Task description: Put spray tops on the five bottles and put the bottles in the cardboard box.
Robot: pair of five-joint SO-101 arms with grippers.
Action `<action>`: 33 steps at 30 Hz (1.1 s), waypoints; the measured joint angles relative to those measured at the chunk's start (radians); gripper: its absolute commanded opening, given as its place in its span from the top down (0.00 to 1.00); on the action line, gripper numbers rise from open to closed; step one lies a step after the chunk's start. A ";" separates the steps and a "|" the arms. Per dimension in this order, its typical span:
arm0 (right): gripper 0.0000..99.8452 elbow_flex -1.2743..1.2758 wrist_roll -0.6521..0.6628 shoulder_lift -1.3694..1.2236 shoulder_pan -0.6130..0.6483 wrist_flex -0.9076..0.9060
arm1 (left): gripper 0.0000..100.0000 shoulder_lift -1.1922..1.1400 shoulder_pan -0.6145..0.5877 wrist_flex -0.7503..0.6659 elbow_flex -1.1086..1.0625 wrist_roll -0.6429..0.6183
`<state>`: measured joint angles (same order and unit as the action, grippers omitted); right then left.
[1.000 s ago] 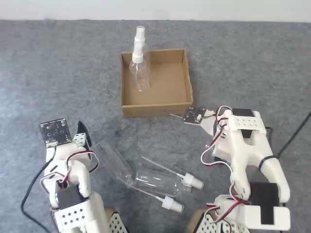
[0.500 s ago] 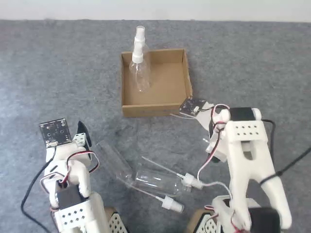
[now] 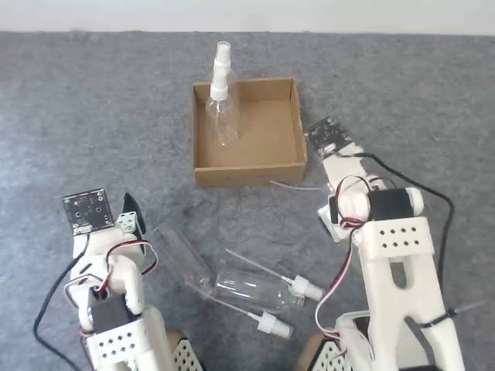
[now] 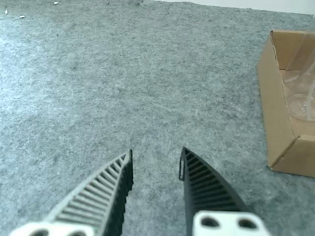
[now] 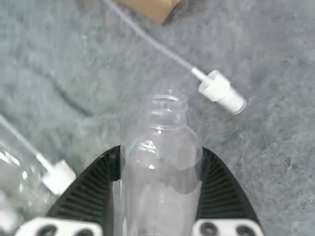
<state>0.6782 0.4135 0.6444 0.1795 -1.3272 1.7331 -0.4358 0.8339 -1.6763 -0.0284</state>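
Right tool grips a bare bottle that is waiting for its spray top

The right tool (image 5: pixel 160 155) is clenched on an uncapped bottle (image 5: pixel 160 169). The open neck points away from the wrist, above the grey surface (image 3: pixel 93 116) in front of the cardboard box (image 3: pixel 247 175). A loose spray top (image 5: pixel 221 91) lies on the surface just beyond the neck, and its dip tube trails back toward the box corner. The left tool (image 4: pixel 156 151) is released, with its jaws apart over bare surface, well away from the tops. Two capped bottles (image 3: pixel 222 116) already lean inside the box, so the task looks to be at an early capping step. The next move probably calls for the free tool to pick up that spray top, line its thin tube up with the narrow neck and seat it. A small misalignment would bend the tube.
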 measured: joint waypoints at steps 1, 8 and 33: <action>0.94 0.000 -0.023 0.003 0.000 0.009 | 0.85 0.000 0.000 0.000 0.000 0.000; 0.94 0.002 -0.123 0.006 -0.003 0.069 | 0.85 0.000 0.000 0.000 0.000 0.002; 0.97 0.091 -0.267 0.006 -0.341 0.199 | 0.81 0.000 0.190 0.114 0.224 0.155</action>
<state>0.7687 0.1465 0.6506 -0.1611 -1.1278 1.7331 -0.2455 0.9475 -1.4523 0.1266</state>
